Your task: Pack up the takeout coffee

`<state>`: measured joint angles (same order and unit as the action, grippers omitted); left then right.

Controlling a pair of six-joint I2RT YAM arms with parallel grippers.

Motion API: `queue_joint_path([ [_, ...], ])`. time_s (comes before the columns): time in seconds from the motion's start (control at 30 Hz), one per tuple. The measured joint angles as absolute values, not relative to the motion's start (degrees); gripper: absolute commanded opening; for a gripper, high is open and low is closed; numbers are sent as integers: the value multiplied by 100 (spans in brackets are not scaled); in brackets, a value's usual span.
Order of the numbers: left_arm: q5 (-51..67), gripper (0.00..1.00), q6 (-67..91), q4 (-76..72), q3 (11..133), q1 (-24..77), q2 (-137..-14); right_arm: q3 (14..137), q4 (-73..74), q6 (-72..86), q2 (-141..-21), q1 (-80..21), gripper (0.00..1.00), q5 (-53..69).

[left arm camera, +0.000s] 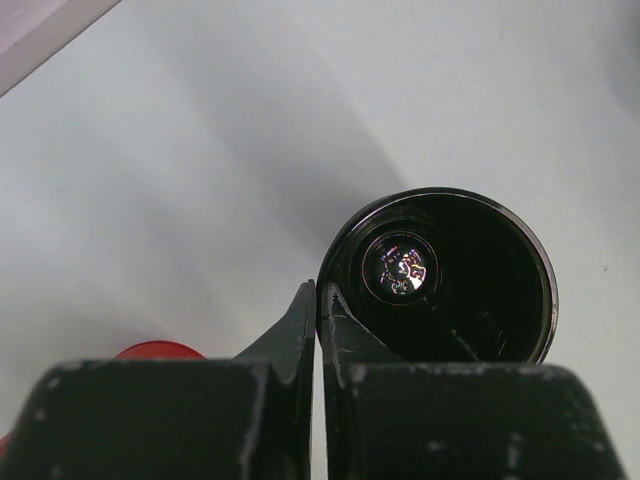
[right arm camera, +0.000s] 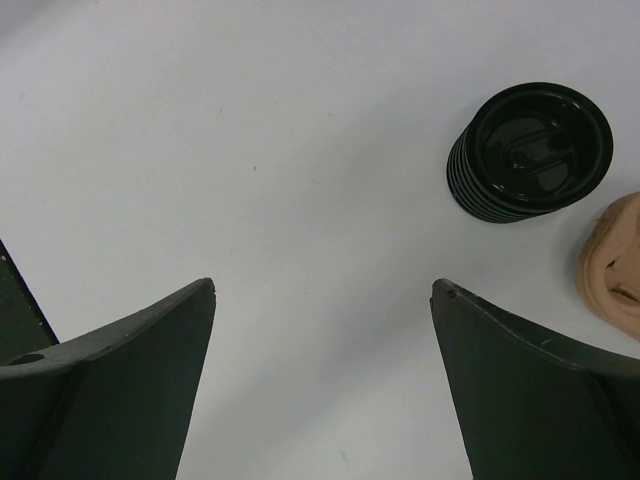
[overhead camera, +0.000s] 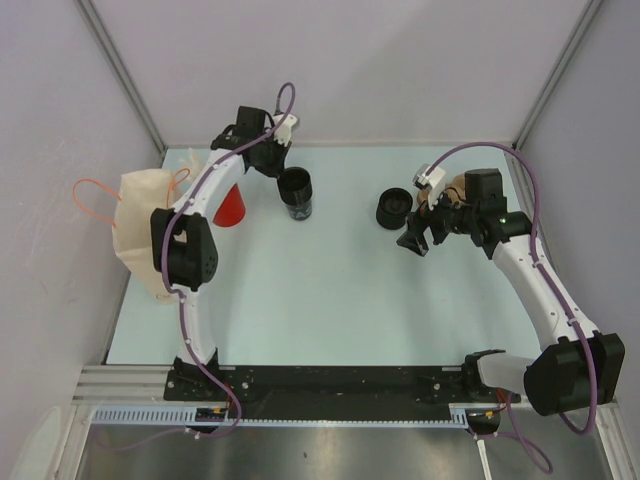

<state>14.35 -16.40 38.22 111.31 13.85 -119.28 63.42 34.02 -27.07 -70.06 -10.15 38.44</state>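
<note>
The takeout coffee, a black cup (overhead camera: pixel 295 190), stands open-topped on the table at the back, left of centre. In the left wrist view I look down into the cup (left arm camera: pixel 450 275). My left gripper (overhead camera: pixel 272 160) (left arm camera: pixel 318 300) is shut, its fingertips pinched on the cup's near rim, one fingertip (left arm camera: pixel 345 320) over the inside and the other outside. My right gripper (overhead camera: pixel 413 240) (right arm camera: pixel 322 290) is open and empty, high over bare table, just in front of a squat black round piece.
The squat black ribbed piece (overhead camera: pixel 393 208) (right arm camera: pixel 528 152) sits right of centre. A red cup (overhead camera: pixel 232 207) (left arm camera: pixel 150 350) is left of the coffee. A beige bag (overhead camera: pixel 140 225) with orange handles lies at the left edge. A tan object (right arm camera: pixel 615 265) lies beside the squat piece.
</note>
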Motion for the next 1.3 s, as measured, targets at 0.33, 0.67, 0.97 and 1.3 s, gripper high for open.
queue_joint_path([
  [0.33, 1540, 1, -1535, 3820, 11131, 1347, -11926, 6342, 3402, -2711, -7006, -1002, 94, 3844],
  [0.67, 1315, 0, -1420, 3671, 10986, 1347, -11808, 6342, 3404, -2729, -7006, -998, 94, 3844],
  [0.97, 1223, 0, -1350, 3448, 10798, 1372, -11668, 6342, 3406, -2773, -7006, -989, 94, 3844],
  [1.3, 1225, 0, -1350, 3343, 10604, 1518, -11590, 6337, 3420, -2810, -7006, -980, 94, 3844],
])
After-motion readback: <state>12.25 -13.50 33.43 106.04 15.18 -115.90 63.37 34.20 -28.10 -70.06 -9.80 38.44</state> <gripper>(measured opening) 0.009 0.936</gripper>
